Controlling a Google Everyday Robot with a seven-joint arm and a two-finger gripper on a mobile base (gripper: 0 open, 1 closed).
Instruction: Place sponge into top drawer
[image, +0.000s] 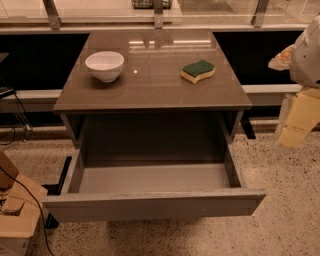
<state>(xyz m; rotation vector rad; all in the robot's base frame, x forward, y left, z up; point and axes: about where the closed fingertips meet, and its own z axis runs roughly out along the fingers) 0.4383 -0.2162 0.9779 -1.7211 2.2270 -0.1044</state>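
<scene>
The sponge (198, 71), a small wavy yellow block with a dark green scrub top, lies on the grey cabinet top (150, 87) at its right side. The top drawer (155, 179) is pulled wide open below the cabinet top, its grey floor bare and its flat front panel nearest me. My gripper (295, 122) hangs at the right edge of the view, with pale yellow fingers pointing down, to the right of the cabinet and below and right of the sponge. It holds nothing that I can see.
A white bowl (104, 65) stands on the left of the cabinet top. A cardboard box (15, 215) with a black cable sits on the floor at lower left. A low ledge and window rail run behind the cabinet. Speckled floor lies at the right.
</scene>
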